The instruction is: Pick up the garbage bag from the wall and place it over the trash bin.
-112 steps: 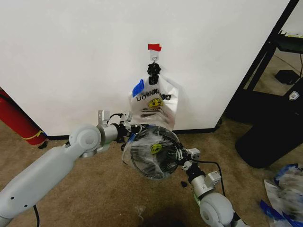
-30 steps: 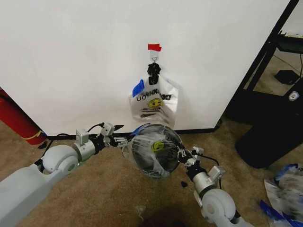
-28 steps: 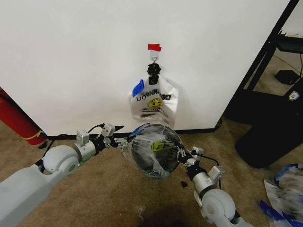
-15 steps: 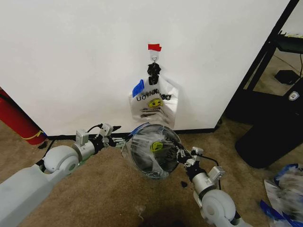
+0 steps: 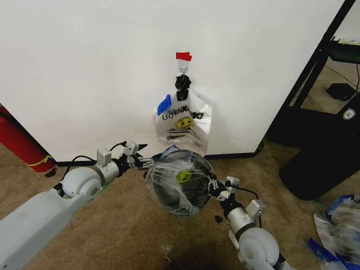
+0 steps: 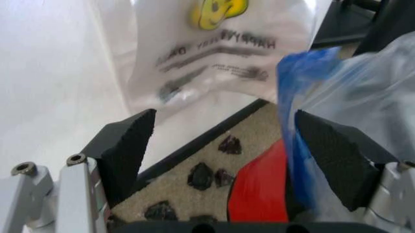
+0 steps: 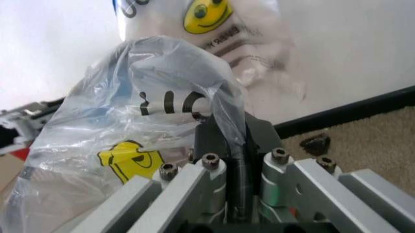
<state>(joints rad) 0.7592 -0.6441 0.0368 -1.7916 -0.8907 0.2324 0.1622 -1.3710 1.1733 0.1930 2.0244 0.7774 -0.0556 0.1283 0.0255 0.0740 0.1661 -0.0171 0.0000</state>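
The clear garbage bag point(image 5: 188, 164) with blue strips lies stretched over the mouth of the black trash bin point(image 5: 174, 194), which stands on the carpet below the wall point(image 5: 84, 67). My right gripper point(image 5: 213, 185) is at the bin's right rim, shut on the bag's film point(image 7: 175, 87). My left gripper point(image 5: 148, 162) hovers just off the left rim, open, with nothing between its pads point(image 6: 126, 150); a blue strip point(image 6: 295, 92) and the bin's red band point(image 6: 259, 191) sit beside one pad. On the wall's red-taped hook point(image 5: 183, 57) hangs the white smiley bag point(image 5: 183, 122).
A red cylinder point(image 5: 19, 143) leans at the left by the wall. A black rack point(image 5: 315, 62) and a dark bulky object point(image 5: 320, 166) stand to the right. Crumpled plastic point(image 5: 340, 225) lies at the lower right. Small dark bits point(image 6: 214, 174) dot the carpet near the baseboard.
My left gripper left the bin's left rim and drew back to the left; in the last second it has edged back toward the bin. The right gripper keeps its hold at the right rim.
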